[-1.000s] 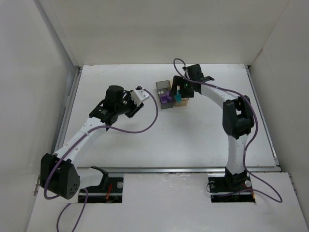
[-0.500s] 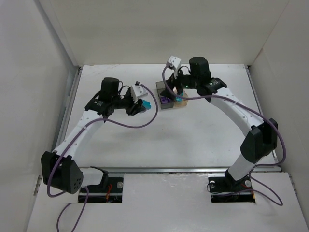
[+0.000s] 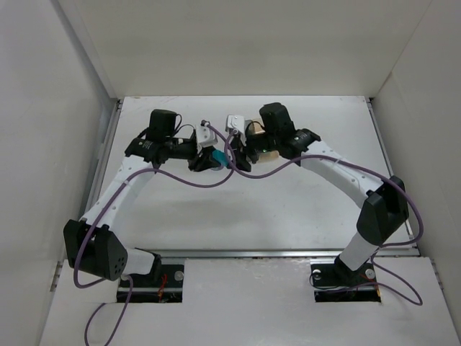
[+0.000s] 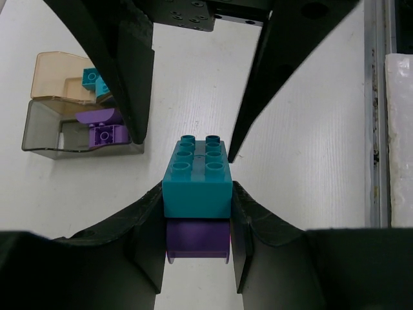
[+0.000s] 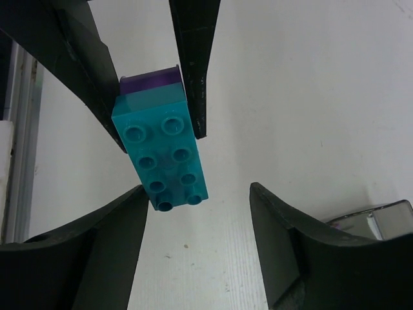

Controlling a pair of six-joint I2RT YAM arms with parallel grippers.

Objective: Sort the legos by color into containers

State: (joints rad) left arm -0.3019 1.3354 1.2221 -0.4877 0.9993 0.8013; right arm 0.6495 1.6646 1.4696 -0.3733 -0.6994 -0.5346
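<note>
Evidently a pull-apart is being prepared, closure on the teal end being needed next: the left gripper (image 4: 197, 203) is being pressed shut on the stacked pair (image 4: 197, 184) at lower centre, the right gripper (image 5: 197, 194) part-open, empty, with two containers (image 4: 45, 132) upper left, two teal, seemingly three purple legos (image 4: 97, 81).

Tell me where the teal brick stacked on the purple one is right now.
In the left wrist view, the teal brick sits mid-frame, clamped in the left gripper with the purple brick under it, right of the grey container.
</note>
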